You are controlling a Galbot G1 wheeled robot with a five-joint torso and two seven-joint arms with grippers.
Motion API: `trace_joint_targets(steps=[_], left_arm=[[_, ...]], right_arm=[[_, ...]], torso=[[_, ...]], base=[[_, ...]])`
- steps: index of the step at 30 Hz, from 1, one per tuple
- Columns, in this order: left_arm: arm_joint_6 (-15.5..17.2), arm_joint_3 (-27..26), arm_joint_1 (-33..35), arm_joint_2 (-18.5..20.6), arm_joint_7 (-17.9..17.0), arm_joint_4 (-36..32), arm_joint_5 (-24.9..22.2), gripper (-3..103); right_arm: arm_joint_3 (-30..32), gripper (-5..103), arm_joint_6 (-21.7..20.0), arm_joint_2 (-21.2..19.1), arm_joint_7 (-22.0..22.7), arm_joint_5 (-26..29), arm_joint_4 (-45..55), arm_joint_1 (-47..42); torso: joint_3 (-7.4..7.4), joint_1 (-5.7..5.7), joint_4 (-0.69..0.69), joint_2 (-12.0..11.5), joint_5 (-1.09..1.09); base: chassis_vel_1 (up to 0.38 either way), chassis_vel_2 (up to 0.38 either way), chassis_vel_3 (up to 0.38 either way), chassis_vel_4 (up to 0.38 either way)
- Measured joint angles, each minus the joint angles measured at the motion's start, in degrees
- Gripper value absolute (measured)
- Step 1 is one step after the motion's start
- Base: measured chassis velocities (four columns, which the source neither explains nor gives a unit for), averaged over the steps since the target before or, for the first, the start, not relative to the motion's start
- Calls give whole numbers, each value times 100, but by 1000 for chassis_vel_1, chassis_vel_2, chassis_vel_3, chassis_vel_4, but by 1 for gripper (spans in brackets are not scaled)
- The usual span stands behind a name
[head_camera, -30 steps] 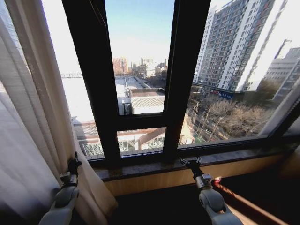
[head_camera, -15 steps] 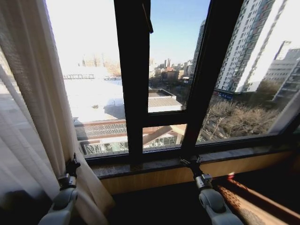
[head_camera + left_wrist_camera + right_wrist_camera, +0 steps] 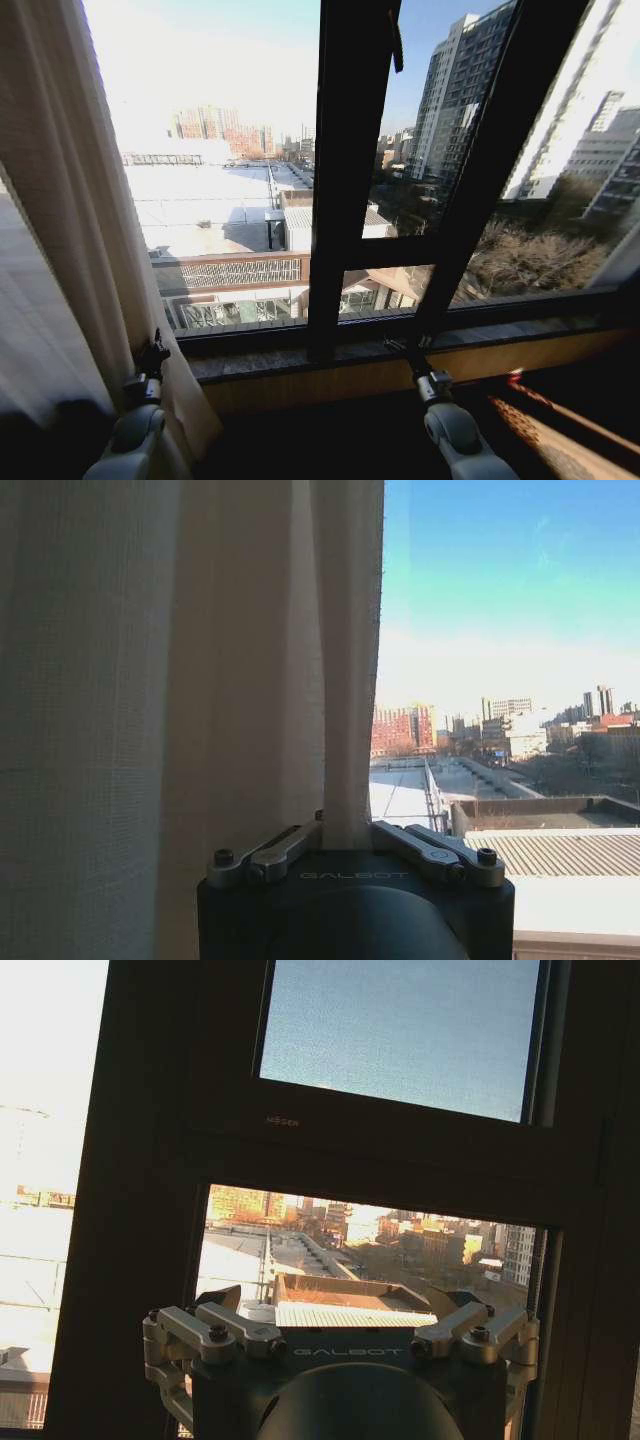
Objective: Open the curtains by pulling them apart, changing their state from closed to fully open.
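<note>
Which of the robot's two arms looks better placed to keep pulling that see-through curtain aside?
The left, I'd judge. Its left gripper is shut on a fold of the curtain at the window's left side. The right gripper is open by the windowsill, apart from any fabric.

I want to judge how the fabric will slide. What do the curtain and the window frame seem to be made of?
The curtain looks like thin, sheer woven cloth, matte: a fine grid weave shows and daylight passes through. The left hand is shut on its edge. The window frame looks like dark, smooth metal or coated wood; which one is unclear.
</note>
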Motion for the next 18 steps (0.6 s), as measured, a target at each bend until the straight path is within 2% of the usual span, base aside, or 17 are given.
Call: trace_joint_targets(steps=[7,18], left_arm=[[-27,-42,43,21,-3,6,1,0],[-55,-68,35,53,-6,53,-18,0]], right_arm=[[2,100,0,-1,1,0,0,-1],[0,100,0,0,0,0,0,0]], torso=[[-1,-2,-1,0,-3],[-1,-1,0,0,-4]], base=[[-35,-37,14,23],[87,100,-85,-91]])
